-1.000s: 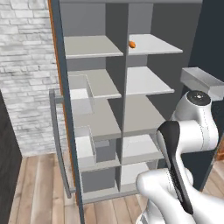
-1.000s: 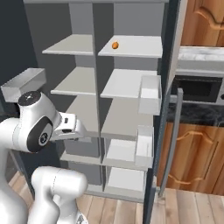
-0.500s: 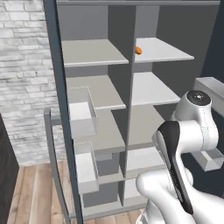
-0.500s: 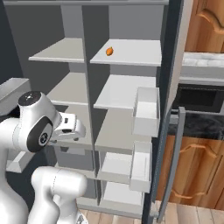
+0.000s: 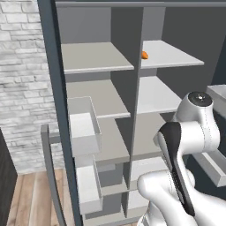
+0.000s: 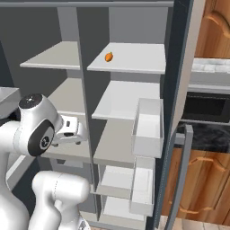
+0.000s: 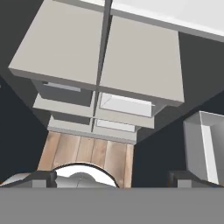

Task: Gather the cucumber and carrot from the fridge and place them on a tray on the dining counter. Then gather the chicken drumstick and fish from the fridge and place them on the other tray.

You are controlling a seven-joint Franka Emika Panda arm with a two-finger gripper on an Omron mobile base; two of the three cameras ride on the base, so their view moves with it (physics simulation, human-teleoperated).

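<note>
A small orange carrot [image 5: 145, 54] lies near the front of the fridge's upper right shelf [image 5: 172, 55], and it also shows from the right base view as the carrot [image 6: 108, 57]. The fridge stands open, its grey shelves bare apart from that. My hand [image 6: 69, 130] hangs in front of the middle shelves, left of the fridge's centre divider and well below the carrot. In the hand view my gripper [image 7: 114, 180] is open, its dark fingertips [image 7: 41, 178] far apart with nothing between them, looking down over the lower shelves and drawers [image 7: 124, 105].
Both fridge doors are swung out: the left door's bins [image 5: 84, 128] and handle [image 5: 50, 176], the right door's bins [image 6: 148, 126] and handle [image 6: 177, 179]. A brick wall [image 5: 22, 79] is at left, wooden cabinets and an oven [image 6: 206, 108] at right. Wooden floor [image 7: 87, 151] lies below.
The whole picture has shifted and the fridge fills more of both base views: the base has driven closer. The carrot lies where it did on its shelf.
</note>
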